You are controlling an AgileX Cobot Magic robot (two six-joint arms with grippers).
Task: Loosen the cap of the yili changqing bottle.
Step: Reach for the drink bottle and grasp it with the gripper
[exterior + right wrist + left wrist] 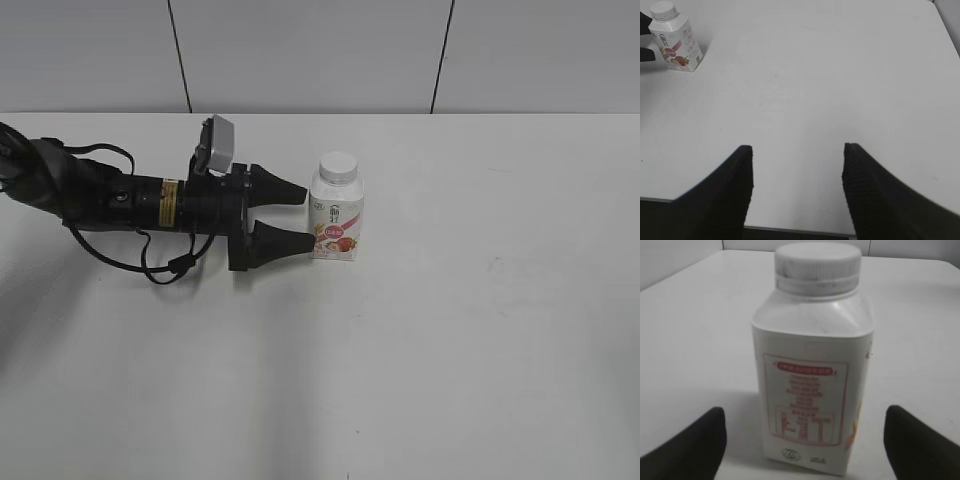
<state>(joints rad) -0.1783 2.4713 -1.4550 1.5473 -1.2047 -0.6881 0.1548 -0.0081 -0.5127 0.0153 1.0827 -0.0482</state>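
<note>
The yili changqing bottle (337,222) stands upright on the white table, white with a pink-red label. Its white cap (338,167) sits on the neck. It fills the left wrist view (812,375), cap (817,264) on top, and shows small at the far left of the right wrist view (677,42). My left gripper (300,217) is open, lying level just left of the bottle; its fingertips reach the bottle's left side without closing on it (805,440). My right gripper (797,150) is open and empty, over the table's near edge, out of the exterior view.
The white table (460,330) spreads around the bottle. Its near edge (790,231) shows under my right gripper. A grey panelled wall (320,50) stands behind the table. The left arm's cable (165,270) loops on the table.
</note>
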